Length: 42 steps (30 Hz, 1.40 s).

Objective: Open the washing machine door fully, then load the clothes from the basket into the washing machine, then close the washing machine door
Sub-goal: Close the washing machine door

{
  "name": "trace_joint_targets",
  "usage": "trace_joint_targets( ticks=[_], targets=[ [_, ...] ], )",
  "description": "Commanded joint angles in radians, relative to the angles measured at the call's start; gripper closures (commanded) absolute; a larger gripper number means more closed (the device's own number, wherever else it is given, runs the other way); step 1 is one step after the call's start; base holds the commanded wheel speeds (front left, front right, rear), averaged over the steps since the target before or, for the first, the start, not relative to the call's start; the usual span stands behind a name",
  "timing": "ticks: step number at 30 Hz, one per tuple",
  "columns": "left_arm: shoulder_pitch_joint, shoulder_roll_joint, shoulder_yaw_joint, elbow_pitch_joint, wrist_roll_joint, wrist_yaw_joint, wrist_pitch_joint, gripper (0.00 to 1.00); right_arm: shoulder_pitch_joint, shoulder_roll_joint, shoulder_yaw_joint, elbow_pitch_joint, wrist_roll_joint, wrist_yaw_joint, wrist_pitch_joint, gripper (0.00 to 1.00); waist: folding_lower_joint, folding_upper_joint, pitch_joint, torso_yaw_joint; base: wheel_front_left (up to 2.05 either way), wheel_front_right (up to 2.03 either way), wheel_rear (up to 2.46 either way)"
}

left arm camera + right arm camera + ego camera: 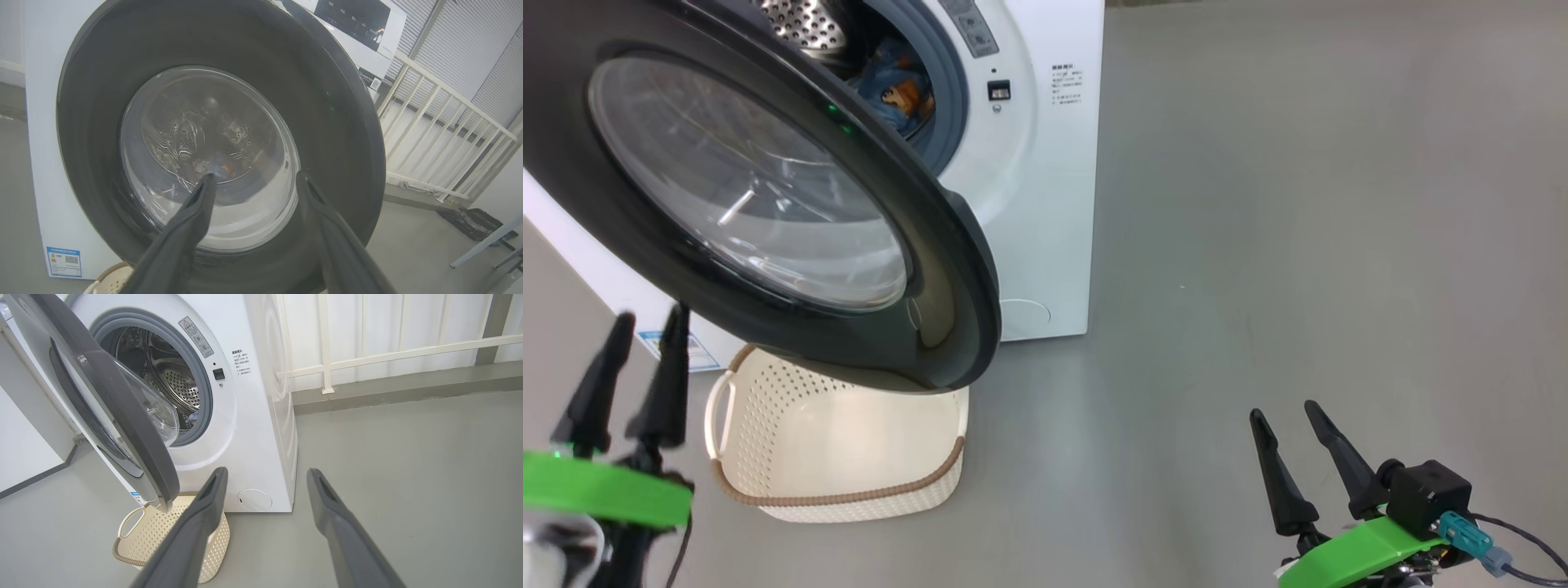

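Two tools showed along the bottom of the head view. The left tool (651, 314) stood at the lower left with its fingers spread and nothing between them, their tips right at the lower left edge of the washing machine door (752, 188); whether they touched it could not be told. In the left wrist view the left tool (257, 176) pointed at the door's (327, 122) outer face, its wide-set fingers framing the lower part of the glass bowl. The right tool (1283, 410) hung at the lower right over bare grey floor (1298, 204), equally wide and holding nothing, well apart from the machine. The door stood partly open, across the upper left of the head view, and overlapped the top of the basket (833, 498) in that view. The basket sat on the floor just in front of the washing machine (1029, 204), and its bare smooth bottom showed. The clothes (898, 86), blue with an orange print, lay inside the steel drum (800, 24), in the gap between the door's rim and the grey-blue gasket (952, 90) at the top of the frame. In the right wrist view the right tool (266, 471) pointed toward the machine's (245, 437) lower front, with the round filter cap (254, 499) between its fingers, the door (122, 408) at the left and the basket (220, 543) below it.
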Motion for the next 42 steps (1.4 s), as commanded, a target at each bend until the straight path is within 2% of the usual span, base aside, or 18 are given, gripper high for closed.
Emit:
trace_joint_targets(
  ticks=[1, 3, 7, 16, 23, 31, 42],
  targets=[
    [-0.020, 0.051, 0.034, -0.005, 0.030, -0.003, -0.020, 0.00, -0.008, -0.004, 0.024, -0.024, -0.002, 0.002, -0.012, 0.00, 0.0000, 0.0000, -0.006, 0.002, 0.00, 0.00, 0.00],
    [-0.007, 0.051, 0.036, 0.031, 0.095, -0.002, -0.048, 0.00, -0.004, -0.006, 0.025, -0.023, -0.003, 0.002, -0.012, 0.00, 0.0000, 0.0000, -0.012, 0.003, 0.00, 0.00, 0.00],
    [0.032, 0.029, 0.056, 0.064, 0.230, 0.026, -0.064, 0.00, 0.003, -0.006, 0.026, -0.023, 0.002, 0.002, -0.012, 0.00, 0.0000, 0.0000, -0.026, 0.001, 0.00, 0.00, 0.00],
    [0.144, -0.059, 0.162, 0.008, 0.510, 0.066, -0.065, 0.00, 0.021, -0.009, 0.027, -0.028, 0.000, 0.002, -0.012, 0.00, 0.0000, 0.0000, -0.044, 0.003, 0.00, 0.00, 0.00],
    [0.225, -0.142, 0.202, -0.015, 0.630, 0.067, -0.065, 0.00, 0.022, -0.011, 0.029, -0.039, -0.009, 0.002, -0.012, 0.00, 0.0000, 0.0000, -0.038, 0.002, 0.00, 0.00, 0.00],
    [0.292, -0.247, 0.266, -0.042, 0.736, 0.087, -0.065, 0.00, 0.020, -0.011, 0.027, -0.043, -0.012, 0.002, -0.012, 0.00, 0.0000, 0.0000, -0.036, -0.005, 0.00, 0.00, 0.00],
    [0.348, -0.319, 0.308, -0.027, 0.771, 0.042, -0.065, 0.00, 0.022, -0.012, 0.024, -0.053, -0.016, 0.002, -0.012, 0.00, 0.0000, 0.0000, -0.041, -0.016, 0.00, 0.00, 0.00]
  ],
)
